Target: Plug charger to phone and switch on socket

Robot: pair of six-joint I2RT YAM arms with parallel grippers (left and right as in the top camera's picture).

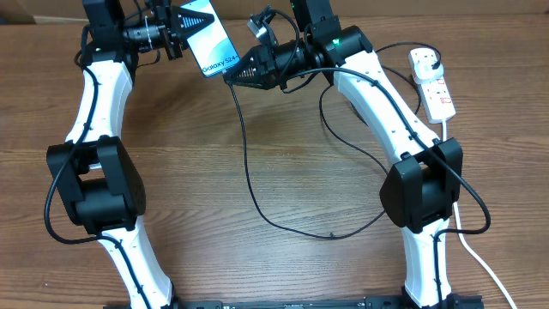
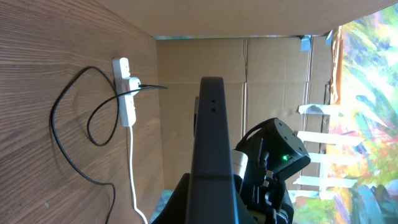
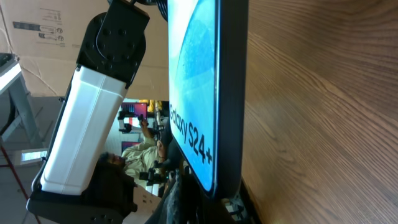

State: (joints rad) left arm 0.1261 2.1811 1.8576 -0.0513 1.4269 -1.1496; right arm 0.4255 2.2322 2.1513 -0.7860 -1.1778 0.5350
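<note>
Black left gripper (image 1: 182,33) is clamped on the phone (image 1: 210,39), holding it above the wooden table (image 1: 283,154). Just right of the phone, the right gripper (image 1: 232,77) pinches the charger (image 1: 248,172) tip by its lower edge. Far right of the phone lies the socket (image 1: 436,86), charger plug inserted.

wood table (image 1: 189,172) | socket (image 1: 431,84) far right | charger cable (image 1: 331,235) looped centre

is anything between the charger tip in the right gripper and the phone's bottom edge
Nothing visible. The right gripper holds the charger right at the "Galaxy S24" edge of the phone, which is held by the left gripper. The port itself is hidden.
</note>
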